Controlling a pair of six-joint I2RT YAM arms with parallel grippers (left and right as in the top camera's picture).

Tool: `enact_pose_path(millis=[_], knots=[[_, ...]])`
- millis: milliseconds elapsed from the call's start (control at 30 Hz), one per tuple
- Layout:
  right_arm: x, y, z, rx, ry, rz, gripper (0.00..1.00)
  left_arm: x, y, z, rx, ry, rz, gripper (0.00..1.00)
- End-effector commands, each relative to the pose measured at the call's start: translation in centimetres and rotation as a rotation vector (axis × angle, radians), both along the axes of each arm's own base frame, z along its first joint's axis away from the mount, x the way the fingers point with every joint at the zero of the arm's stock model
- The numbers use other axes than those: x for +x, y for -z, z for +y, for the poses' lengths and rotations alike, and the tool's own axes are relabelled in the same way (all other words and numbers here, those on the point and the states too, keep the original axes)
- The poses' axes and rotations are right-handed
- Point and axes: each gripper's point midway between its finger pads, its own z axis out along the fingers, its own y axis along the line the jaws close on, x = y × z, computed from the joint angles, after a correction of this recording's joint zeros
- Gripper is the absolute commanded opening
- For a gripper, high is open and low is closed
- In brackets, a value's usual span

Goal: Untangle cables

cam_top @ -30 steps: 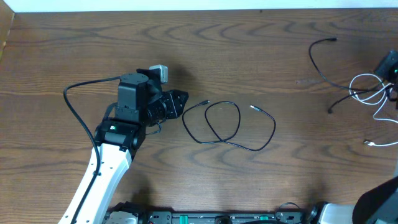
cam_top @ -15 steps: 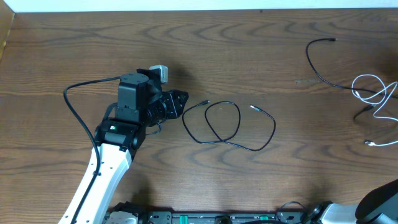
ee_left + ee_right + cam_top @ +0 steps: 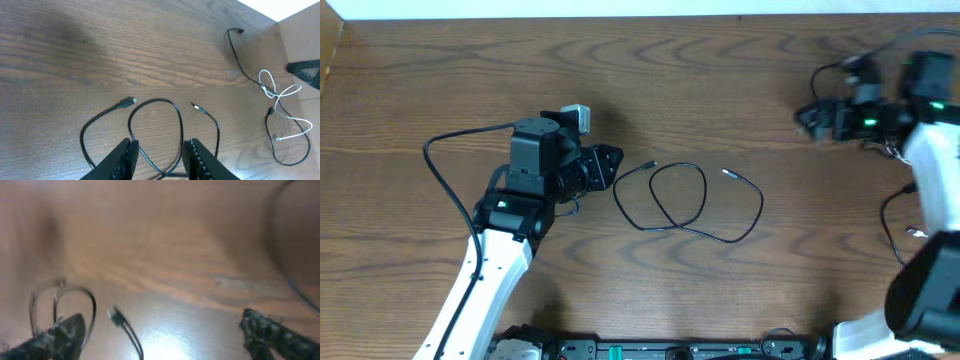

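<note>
The left hand (image 3: 614,164) is held well above the wooden tabletop (image 3: 670,80); its two fingers (image 3: 125,159) stand apart with nothing clamped between the pads, so this hand is open.

The black cable (image 3: 705,195) lies loose on the tabletop directly ahead of the left hand; in the overhead view it is near the fingertips but apart from them. In the left wrist view one loop of it rises between the two fingers, and a second strand curves outward beside the left finger. Both plug ends lie free on the tabletop; one is ahead of the left finger, the other ahead of the right finger.

The right hand (image 3: 808,115) is well apart from the left hand, far ahead of it and to its right; the overhead view renders it blurred. In the right wrist view its fingers (image 3: 57,335) appear at the two lower corners, wide apart, with part of the black cable in view between them; this hand is open as well. The black cable shows ahead of it, blurred.

The second black cable (image 3: 828,68) and the white cable (image 3: 276,95) lie together far ahead and to the right of the left hand. In the left wrist view the white cable crosses the second black cable at several places; which strand lies on top cannot be told. In the overhead view the right arm covers most of this pair; one end of the second black cable shows just beside the right hand.
</note>
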Motion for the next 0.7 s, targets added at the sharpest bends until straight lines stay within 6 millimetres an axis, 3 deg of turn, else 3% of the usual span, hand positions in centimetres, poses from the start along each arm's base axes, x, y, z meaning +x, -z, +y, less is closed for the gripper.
enact_pose_path(millis=[0,67,167,367,467,567,667], knots=[[-1.5,5.2,3.9,-0.197,-0.233,0.091,0.90,0.1,0.7,0.1,0.023,0.008,0.018,0.34],[-2.6,8.0,6.1,-0.270,-0.303,0.176,0.88,0.0,1.5,0.1,0.030,0.008,0.047,0.35],[-3.5,9.9,8.5,-0.336,-0.376,0.215,0.88,0.1,2.7,0.2,0.043,0.003,0.084,0.35],[-4.7,12.3,9.9,-0.548,-0.451,0.260,0.87,-0.4,6.5,2.1,0.152,-0.066,0.207,0.35],[-5.3,13.5,10.6,-0.568,-0.483,0.287,0.80,-0.9,8.2,3.2,0.213,-0.099,0.269,0.35],[-5.8,14.7,11.0,-0.571,-0.501,0.315,0.66,-1.3,9.6,4.4,0.276,-0.137,0.317,0.35],[-6.2,15.4,11.0,-0.573,-0.509,0.337,0.44,-1.5,10.0,4.5,0.283,-0.144,0.339,0.35]])
